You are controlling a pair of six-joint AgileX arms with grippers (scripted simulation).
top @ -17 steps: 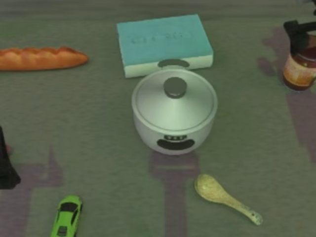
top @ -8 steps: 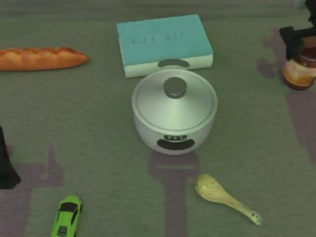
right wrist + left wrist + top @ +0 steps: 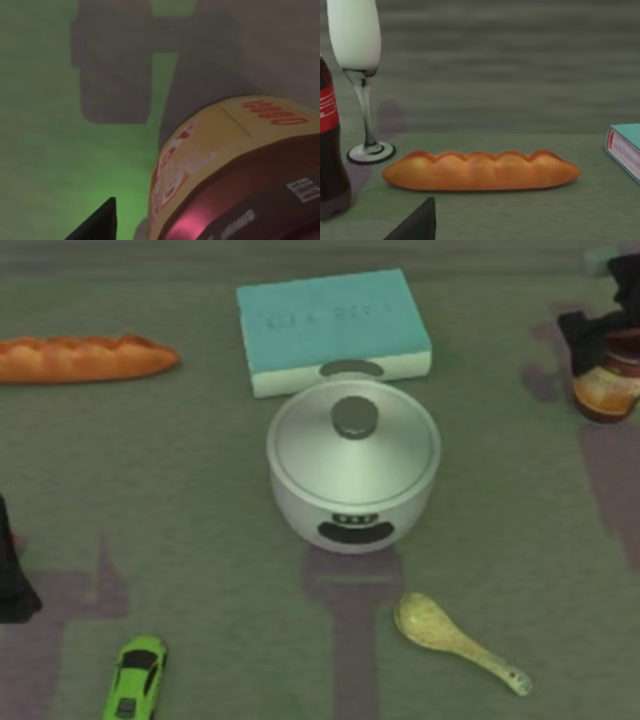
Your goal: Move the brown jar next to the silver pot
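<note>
brown jar, right claw above

Bare table (spoon lower) between jar and pot

bread loaf lies far left, lengthwise across the table | teal book flat at top centre | speckled spoon lower right, bowl end toward centre | green toy car bottom left | left wrist view: cola bottle (red label) and milk-filled stemmed glass standing near the loaf
</note>
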